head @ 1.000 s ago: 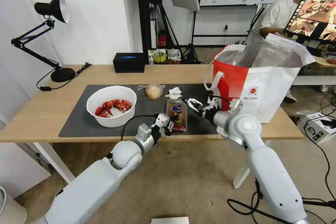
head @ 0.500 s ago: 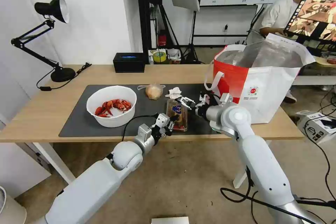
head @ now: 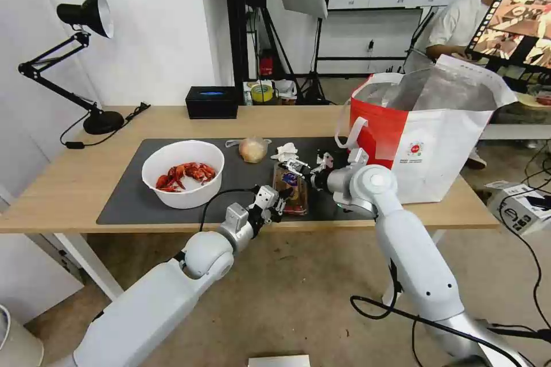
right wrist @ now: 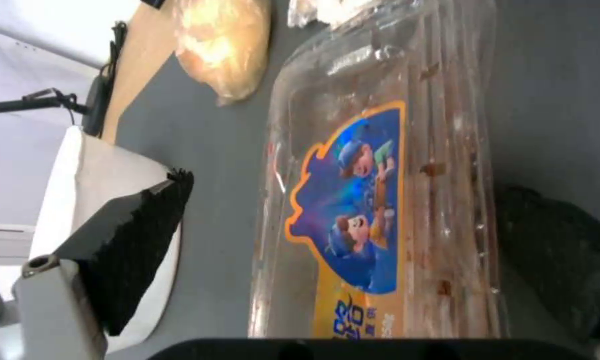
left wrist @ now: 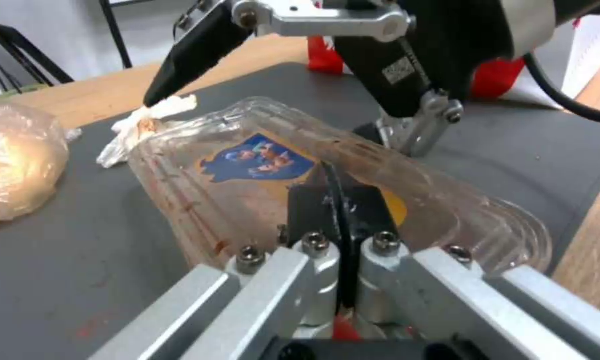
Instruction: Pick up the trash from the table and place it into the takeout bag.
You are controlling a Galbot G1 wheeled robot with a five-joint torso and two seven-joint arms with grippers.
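I see right gripper (head: 295,167), jaws spread, over tray (head: 290,186); left gripper (head: 276,202), jaws pressed together, at tray's 7 o'clock.

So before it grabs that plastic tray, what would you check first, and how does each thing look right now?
1. Right gripper open around the tray: ok, its fingers stand apart at the far end, one at each side.
2. Left gripper at the tray's near end: ok, fingers shut; whether they pinch the rim, cannot tell.
3. Tissue out of the grasp: not ok, one right finger hangs very near it.
4. Tray flat on the mat: ok.
5. Bag open: ok, mouth gapes upward beside the tray.
6. Tray lid closed: cannot tell.
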